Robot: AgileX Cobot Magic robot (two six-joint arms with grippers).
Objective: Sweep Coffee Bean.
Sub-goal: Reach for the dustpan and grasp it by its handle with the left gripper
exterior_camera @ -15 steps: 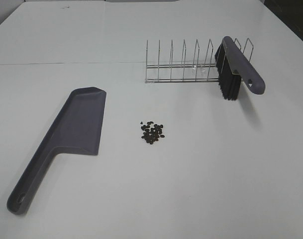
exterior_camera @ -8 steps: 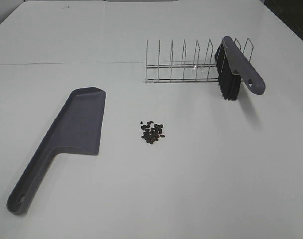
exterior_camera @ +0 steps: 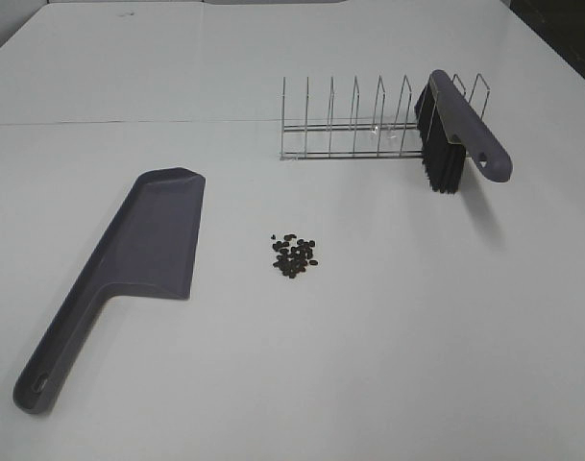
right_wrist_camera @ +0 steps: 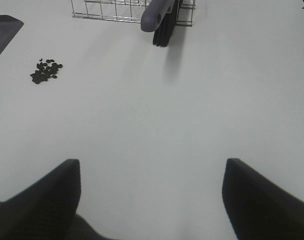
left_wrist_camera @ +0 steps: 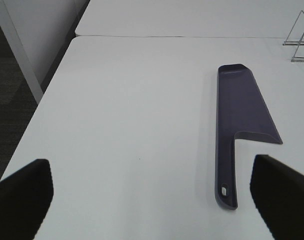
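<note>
Brush in rack, coffee bean beside dustpan, left fingers, right fingers released

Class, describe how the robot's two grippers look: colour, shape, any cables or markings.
Only the finger ends show. The left gripper has two broad, plain black fingers with blunt, sloping tips; the right gripper looks the same. No cables, markings or arm parts are visible in any view.
</note>
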